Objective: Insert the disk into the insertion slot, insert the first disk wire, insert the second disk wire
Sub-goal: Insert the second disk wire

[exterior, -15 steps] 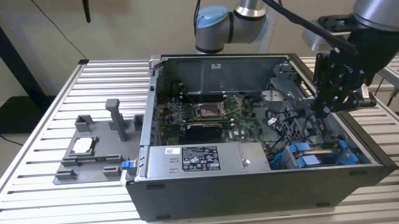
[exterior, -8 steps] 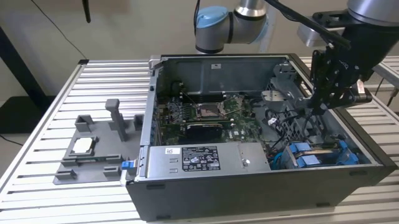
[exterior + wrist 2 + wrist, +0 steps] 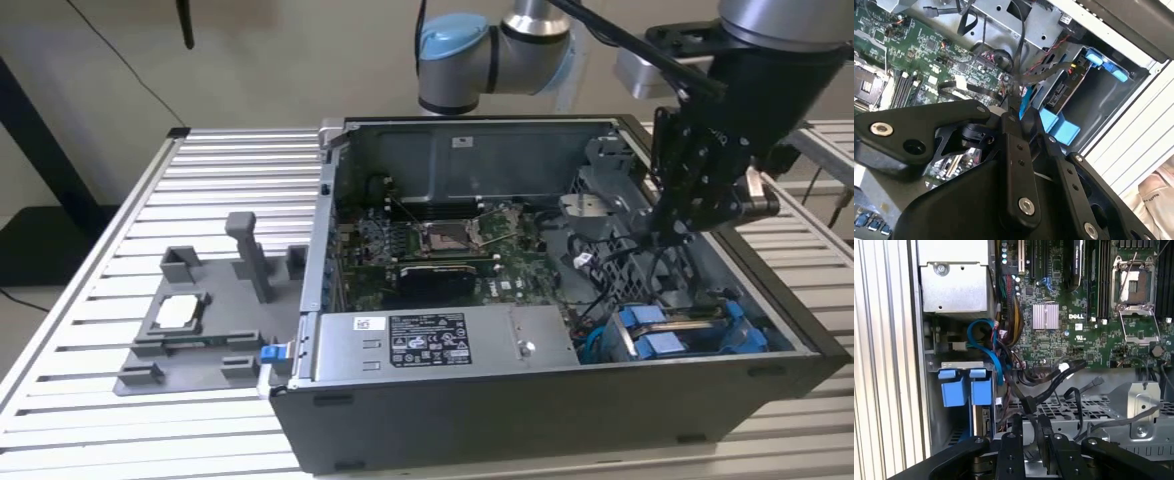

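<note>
I see the gripper (image 3: 1031,416) inside the open computer case (image 3: 534,420). Its fingers (image 3: 1017,440) are clenched on the connector end of a black wire (image 3: 1030,404). The wire runs from the fingertips across a perforated metal bracket (image 3: 1089,410) toward the motherboard (image 3: 1079,315).

Just beside the gripper, the disk (image 3: 654,335) is seated in the insertion slot (image 3: 1109,105). Its two blue end tabs face up at the bay mouth. A tangle of cables stands between the fingertips and the disk. It includes a looped blue cable (image 3: 981,335) and several dark leads, crowding the gap at the bay's edge.

Beyond the bay, the grey power-supply box (image 3: 427,345) lies along the case's front wall, on the exterior view's left of the disk.

Outside the case, further to the exterior view's left and well apart, a grey plastic fixture (image 3: 200,310) with upright posts rests on the slatted table (image 3: 80,300).
</note>
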Tool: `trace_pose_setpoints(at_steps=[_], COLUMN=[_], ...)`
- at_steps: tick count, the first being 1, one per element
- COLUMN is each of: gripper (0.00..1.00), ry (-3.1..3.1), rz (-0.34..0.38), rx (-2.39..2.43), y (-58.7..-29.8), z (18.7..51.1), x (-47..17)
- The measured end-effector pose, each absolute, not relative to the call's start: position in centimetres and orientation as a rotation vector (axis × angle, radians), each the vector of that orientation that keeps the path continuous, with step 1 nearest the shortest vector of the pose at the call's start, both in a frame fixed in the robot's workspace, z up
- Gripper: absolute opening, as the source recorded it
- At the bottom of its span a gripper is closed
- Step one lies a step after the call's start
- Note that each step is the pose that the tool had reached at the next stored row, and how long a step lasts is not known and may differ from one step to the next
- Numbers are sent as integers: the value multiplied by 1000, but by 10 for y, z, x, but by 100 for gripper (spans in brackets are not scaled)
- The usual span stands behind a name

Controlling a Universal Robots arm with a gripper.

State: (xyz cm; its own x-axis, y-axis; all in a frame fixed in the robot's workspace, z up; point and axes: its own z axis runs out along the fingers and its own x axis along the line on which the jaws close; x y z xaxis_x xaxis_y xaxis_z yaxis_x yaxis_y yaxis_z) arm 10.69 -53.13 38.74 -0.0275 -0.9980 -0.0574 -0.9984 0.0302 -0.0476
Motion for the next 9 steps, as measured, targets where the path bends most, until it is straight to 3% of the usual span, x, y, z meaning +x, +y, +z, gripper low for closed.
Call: trace_pose_setpoints(at_steps=[9], gripper=[27], ry=[2145], rz=[-24], rx=[-2225], y=[-526], z=[387], x=[101])
